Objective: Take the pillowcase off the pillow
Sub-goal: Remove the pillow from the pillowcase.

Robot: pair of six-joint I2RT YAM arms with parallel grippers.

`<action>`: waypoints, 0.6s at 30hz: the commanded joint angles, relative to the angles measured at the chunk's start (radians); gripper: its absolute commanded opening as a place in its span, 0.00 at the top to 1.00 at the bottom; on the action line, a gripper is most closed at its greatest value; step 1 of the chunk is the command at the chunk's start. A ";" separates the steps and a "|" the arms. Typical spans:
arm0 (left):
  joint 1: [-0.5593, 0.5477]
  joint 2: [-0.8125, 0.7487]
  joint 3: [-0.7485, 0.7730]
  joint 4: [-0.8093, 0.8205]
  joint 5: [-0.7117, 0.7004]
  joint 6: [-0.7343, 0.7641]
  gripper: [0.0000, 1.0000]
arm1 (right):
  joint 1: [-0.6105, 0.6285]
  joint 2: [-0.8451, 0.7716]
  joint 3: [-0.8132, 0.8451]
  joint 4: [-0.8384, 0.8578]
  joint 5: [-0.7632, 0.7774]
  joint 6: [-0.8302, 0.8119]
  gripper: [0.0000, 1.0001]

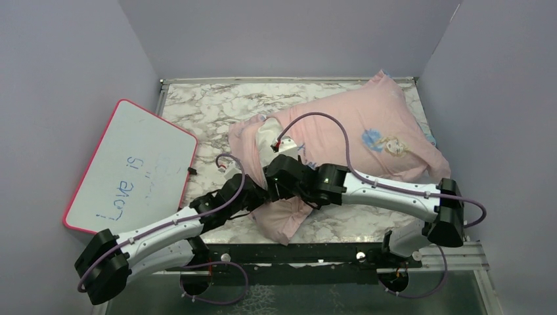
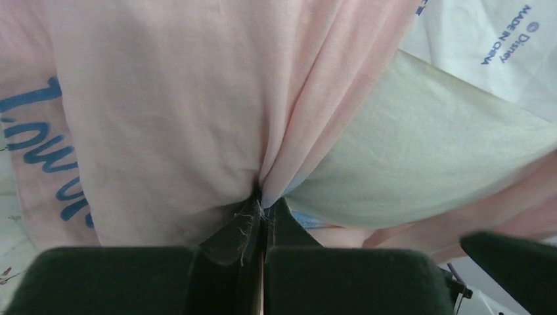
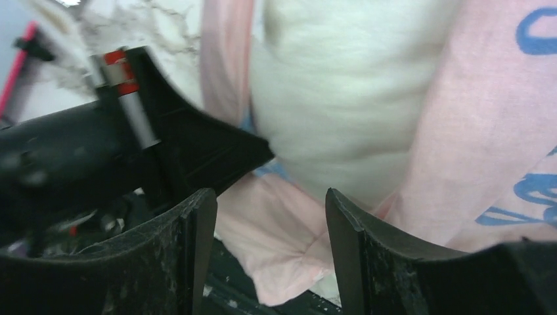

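Observation:
The pale pink pillowcase [image 1: 355, 128] lies slanted across the marble table, its open end bunched near the front edge. The white pillow [image 1: 266, 141] pokes out of that opening. My left gripper [image 1: 257, 194] is shut on a pinched fold of the pillowcase [image 2: 164, 131], and the fabric fans out from its tips [image 2: 263, 205] with the pillow [image 2: 427, 151] bulging beside it. My right gripper [image 1: 279, 178] hovers just above the same spot. In the right wrist view it [image 3: 269, 210] is open, with loose pink pillowcase [image 3: 289, 236] below the gap and the pillow [image 3: 341, 98] beyond.
A pink-edged whiteboard [image 1: 131, 167] with blue writing leans at the table's left side. Grey walls close in the left, back and right. The black front rail [image 1: 315, 252] runs just below the hanging fabric. The two wrists are crowded together.

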 commanded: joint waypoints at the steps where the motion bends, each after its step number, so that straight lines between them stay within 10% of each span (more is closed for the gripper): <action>1: -0.002 -0.025 -0.079 -0.104 0.025 0.009 1.00 | 0.013 0.056 -0.009 -0.028 0.264 0.173 0.28; 5: 0.000 -0.049 -0.094 -0.098 0.029 0.008 1.00 | 0.012 0.148 -0.006 -0.030 0.345 0.283 0.12; 12: 0.000 -0.066 -0.103 -0.095 0.035 0.010 1.00 | -0.017 0.376 0.059 -0.157 0.484 0.571 0.12; 18: 0.000 -0.108 -0.116 -0.135 0.029 0.004 1.00 | -0.097 0.402 0.093 -0.112 0.442 0.479 0.97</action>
